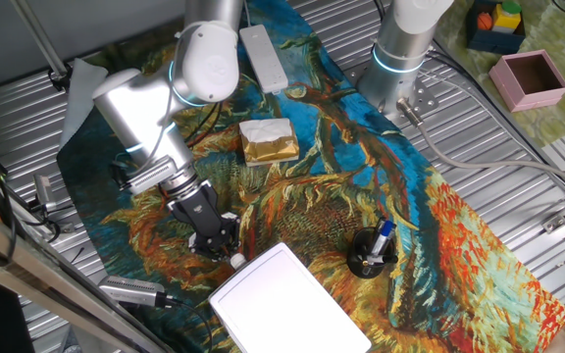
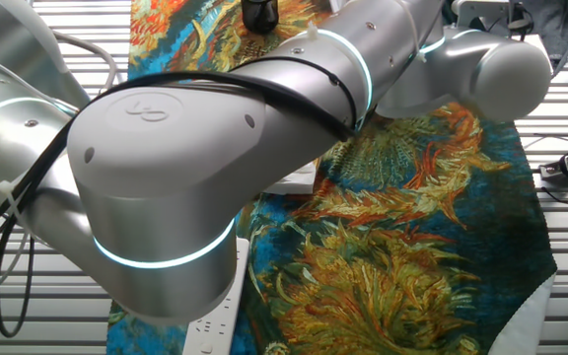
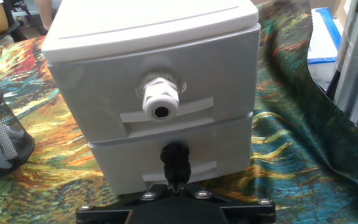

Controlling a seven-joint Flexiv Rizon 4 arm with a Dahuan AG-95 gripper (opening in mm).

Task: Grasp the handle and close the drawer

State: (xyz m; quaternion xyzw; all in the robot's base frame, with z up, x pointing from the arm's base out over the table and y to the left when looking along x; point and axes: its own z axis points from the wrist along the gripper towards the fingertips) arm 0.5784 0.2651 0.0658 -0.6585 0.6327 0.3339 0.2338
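Claw (image 1: 226, 245) low at cabinet front, at lower drawer's black handle (image 1: 235, 260); spread or pinched cannot tell. Drawer (image 3: 166, 106) faces hand camera, white knob centred on front. Front looks near flush; judged nearly closed.

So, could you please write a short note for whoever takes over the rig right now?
Gripper: low over the cloth, facing the front of the white box. I cannot tell whether it is open or shut.
The handle: on the lower drawer, between the fingers in the hand view.
Done: approach; whether the grasp is made I cannot tell.
Left: make sure the handle is grasped and the drawer is fully in, then let go of the handle. How far out it stands is unclear.
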